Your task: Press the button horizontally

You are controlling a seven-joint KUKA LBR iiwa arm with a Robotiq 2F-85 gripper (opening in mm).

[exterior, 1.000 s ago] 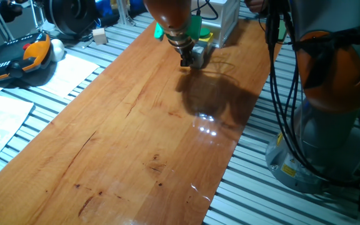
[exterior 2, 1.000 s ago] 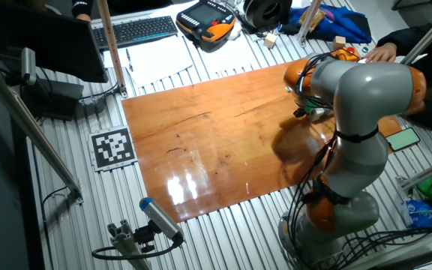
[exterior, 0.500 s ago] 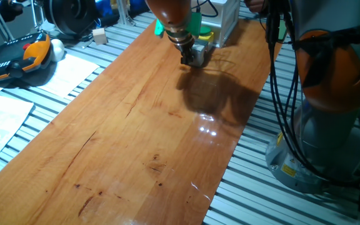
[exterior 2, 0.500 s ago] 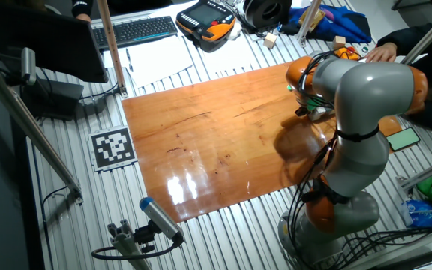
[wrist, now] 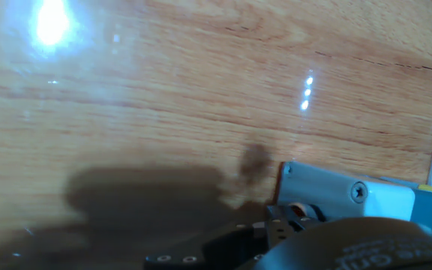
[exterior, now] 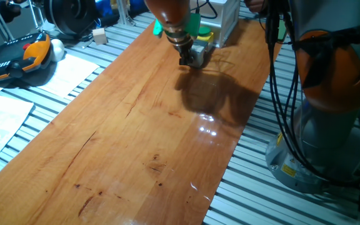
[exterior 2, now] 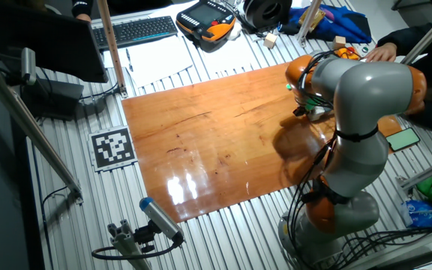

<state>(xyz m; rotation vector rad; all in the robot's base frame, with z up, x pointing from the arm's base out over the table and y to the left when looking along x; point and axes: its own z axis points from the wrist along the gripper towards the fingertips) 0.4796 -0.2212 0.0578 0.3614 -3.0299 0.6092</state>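
Observation:
The button sits on a small grey box [exterior: 199, 55] at the far end of the wooden table [exterior: 136, 137]. In the hand view the box [wrist: 328, 191] is at the lower right, with a screw and a small red-and-white part [wrist: 299, 210] on its near side. My gripper [exterior: 185, 60] hangs low over the table, right against the left side of the box. In the hand view my gripper [wrist: 265, 238] is a dark shape at the bottom edge, touching the box's side. In the other fixed view the arm hides most of it [exterior 2: 304, 111]. No view shows the fingertips clearly.
A white box [exterior: 227, 19], a green object [exterior: 195, 25] and a yellow part [exterior: 205, 37] stand just behind the button box. The robot base [exterior: 330, 125] and cables [exterior: 280, 94] are at the right. A teach pendant [exterior: 17, 56] and papers [exterior: 67, 72] lie to the left, off the table.
My gripper has not moved. Nothing else has moved.

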